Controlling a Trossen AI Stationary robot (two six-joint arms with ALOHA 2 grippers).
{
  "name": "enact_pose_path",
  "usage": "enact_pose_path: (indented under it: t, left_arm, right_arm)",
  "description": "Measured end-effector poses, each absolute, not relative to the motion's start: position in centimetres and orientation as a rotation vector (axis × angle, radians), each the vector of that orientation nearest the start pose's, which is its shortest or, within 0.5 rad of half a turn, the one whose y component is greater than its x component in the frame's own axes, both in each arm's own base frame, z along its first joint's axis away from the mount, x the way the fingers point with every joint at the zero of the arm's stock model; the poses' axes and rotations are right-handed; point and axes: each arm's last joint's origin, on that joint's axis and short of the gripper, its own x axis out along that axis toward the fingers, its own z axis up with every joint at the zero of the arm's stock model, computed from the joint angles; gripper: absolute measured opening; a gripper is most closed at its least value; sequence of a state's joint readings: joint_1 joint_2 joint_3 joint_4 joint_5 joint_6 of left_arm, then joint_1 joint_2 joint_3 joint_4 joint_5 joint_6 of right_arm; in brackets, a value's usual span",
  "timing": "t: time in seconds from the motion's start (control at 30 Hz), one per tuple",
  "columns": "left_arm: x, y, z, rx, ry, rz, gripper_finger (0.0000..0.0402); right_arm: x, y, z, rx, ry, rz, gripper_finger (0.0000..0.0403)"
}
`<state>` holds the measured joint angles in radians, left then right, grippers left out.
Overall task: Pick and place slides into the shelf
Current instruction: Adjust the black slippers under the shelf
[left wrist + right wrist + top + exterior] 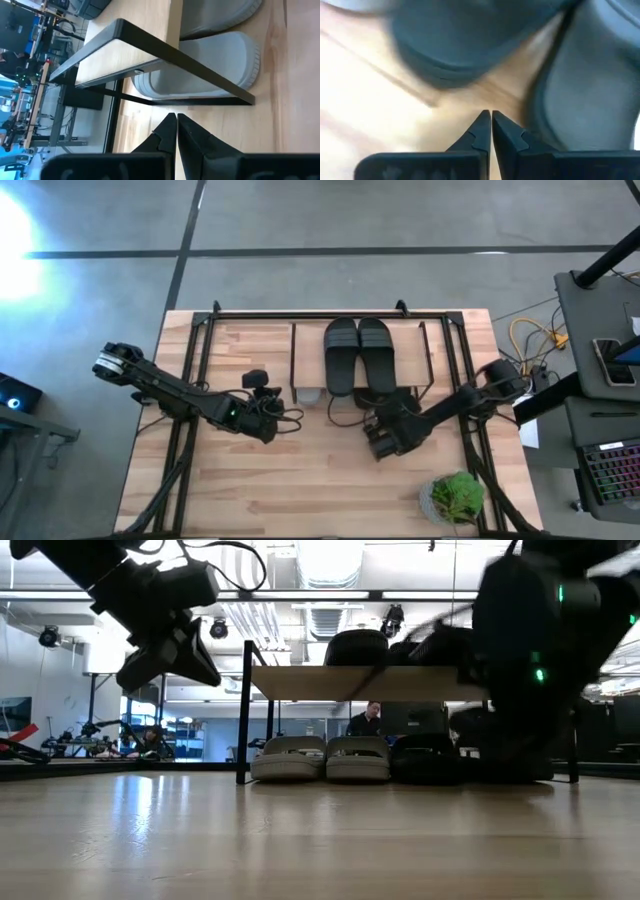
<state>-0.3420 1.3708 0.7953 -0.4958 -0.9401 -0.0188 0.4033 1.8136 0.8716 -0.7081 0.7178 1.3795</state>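
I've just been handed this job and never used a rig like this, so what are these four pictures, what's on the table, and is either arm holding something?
Two dark robot arms work at a wooden table. One picture looks straight down, one looks level across the tabletop, and one comes from each wrist.

The shelf stands at the table's far side. Two black slides lie on top. Two grey slides sit underneath, with at least one black one beside them. A potted plant stands at the near right corner.

The left end effector is shut near the shelf's left end. The right end effector is shut close to dark slides. Both are empty.
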Motion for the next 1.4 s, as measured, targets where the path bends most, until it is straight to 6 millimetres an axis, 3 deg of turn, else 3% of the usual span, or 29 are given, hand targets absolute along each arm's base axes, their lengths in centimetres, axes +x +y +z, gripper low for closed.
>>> enact_pose_path:
  t: [0.13,0.23,0.4,0.53,0.63,0.77,0.97,1.1,1.4]
  left_arm:
    - [24.2,-6.1,21.3,0.594,0.85,0.516,0.0]
    - [24.7,-6.2,22.2,0.505,0.821,0.44,0.0]
    - [25.8,-6.0,23.7,0.361,0.701,0.375,0.0]
    - [27.0,-6.2,26.0,0.199,0.55,0.267,0.0]
    - [27.6,-6.4,29.2,-0.03,0.349,0.141,0.0]
    - [27.0,-6.5,32.8,-0.204,0.158,0.058,0.0]
    - [25.0,-6.1,35.3,-0.453,0.024,0.029,0.0]
    - [24.6,-6.5,35.5,-0.419,0.045,-0.113,0.0]
    - [25.0,-6.6,34.8,-0.426,0.079,-0.141,0.0]
  right_arm:
    - [26.9,10.5,13.3,0.266,0.866,-0.92,0.0009]
    - [27.7,12.3,16.7,0.198,0.847,-0.751,0.0009]
    - [25.8,14.4,22.7,0.231,0.801,-0.49,0.0009]
    - [23.7,12.8,26.9,0.365,0.712,-0.317,0.0008]
    - [22.5,10.5,30.2,0.565,0.66,-0.165,0.0008]
    - [19.4,8.2,34.3,0.782,0.484,-0.151,0.0009]
    - [16.1,8.0,38.7,0.54,0.102,-0.021,0.0009]
    - [16.0,8.3,39.4,0.42,0.038,0.118,0.0008]
    - [18.4,9.1,36.6,0.424,0.237,0.091,0.0008]
